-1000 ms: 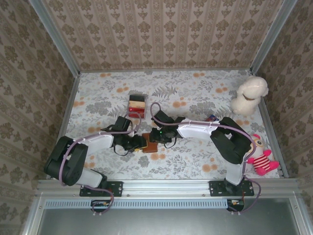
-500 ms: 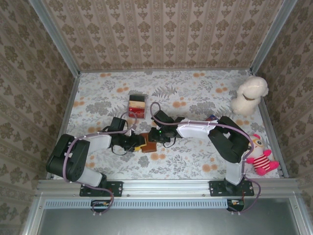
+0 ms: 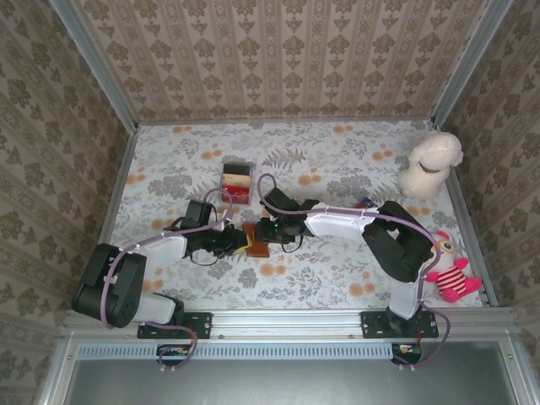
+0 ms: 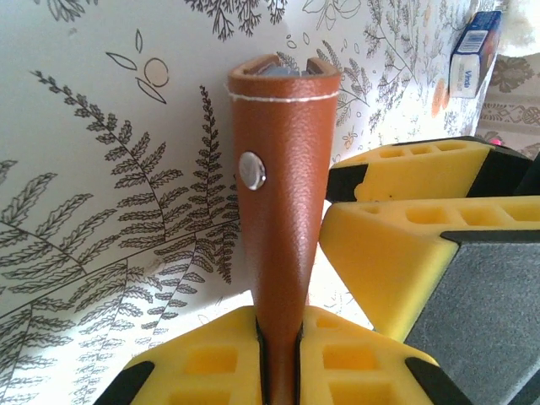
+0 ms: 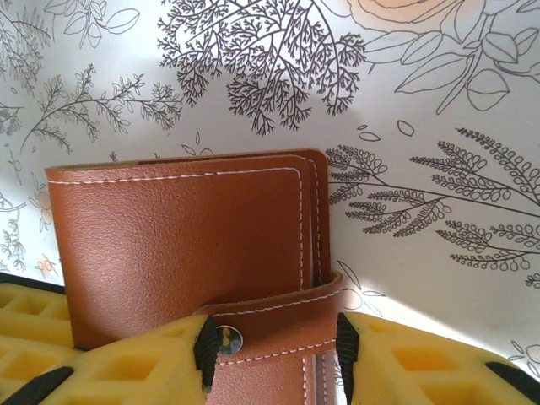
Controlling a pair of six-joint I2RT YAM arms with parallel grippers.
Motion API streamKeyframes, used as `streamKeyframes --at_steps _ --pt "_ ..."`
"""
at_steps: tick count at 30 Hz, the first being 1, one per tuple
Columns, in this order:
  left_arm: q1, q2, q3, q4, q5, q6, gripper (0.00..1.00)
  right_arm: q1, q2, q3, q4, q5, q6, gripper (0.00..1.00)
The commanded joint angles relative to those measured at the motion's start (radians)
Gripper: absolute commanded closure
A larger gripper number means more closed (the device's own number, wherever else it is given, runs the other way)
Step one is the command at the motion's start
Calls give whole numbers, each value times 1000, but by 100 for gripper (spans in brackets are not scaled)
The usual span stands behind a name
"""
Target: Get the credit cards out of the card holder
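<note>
Card holder (image 5: 177,245), closed, at the unfastening stage; parts listed from largest to smallest.

Floral tabletop (image 3: 337,160): carries everything below.

Left arm (image 3: 160,246) and right arm (image 3: 337,224): both reach to the middle of the tabletop and meet at the holder. Compared with the earlier overhead views, the left arm's elbow and shoulder have swung outward to the left. The right arm has hardly moved.

White plush animal (image 3: 430,164) and pink striped doll (image 3: 447,274): at the right edge, well apart from the work.

Red-and-cream striped box (image 3: 236,181): just beyond the left arm's wrist, not involved.

Holder: brown leather, between the two claws, its cover shut. The credit cards are therefore judged to be still inside, with none drawn out yet.

Left claw (image 4: 280,371): jaws now squeezed together on the holder, pinching it by its side edge. This is a firmer hold than a second ago.

Right claw (image 5: 270,354): jaws stand apart on either side of the tab and have widened within the last second. Whether the pads still press the tab's edges cannot be told.

Snap stud (image 4: 251,170): bare on the tab's face.

Reading: the left claw holds the holder's body while the right claw stays at the tab, so opening the cover is the next step.
</note>
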Motion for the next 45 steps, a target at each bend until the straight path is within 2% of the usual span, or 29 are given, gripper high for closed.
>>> streamKeyframes --at_steps 1,11,18,21,28,33,36,41,45 --pt "-3 -28 24 3 32 35 88 16 -6 39 -49 19 -21 52" --pt "-3 -23 31 -8 26 36 91 23 16 55 -59 3 -25 47" --pt "-3 -48 35 -19 21 37 93 23 44 62 -105 30 -24 54" --pt "-3 -53 42 -50 5 49 94 22 43 77 -162 83 -38 59" --pt "2 -63 52 -103 -42 63 98 19 14 96 -357 325 -45 71" --pt "16 -57 51 -103 -47 73 98 14 -3 98 -410 376 -17 74" --pt "18 -48 52 -96 -36 75 98 14 -19 91 -370 349 -28 74" --pt "18 -44 51 -100 -32 79 98 3 -22 72 -218 164 -67 70" --pt "18 -44 50 -106 -33 84 98 -2 1 81 -183 103 -54 67"
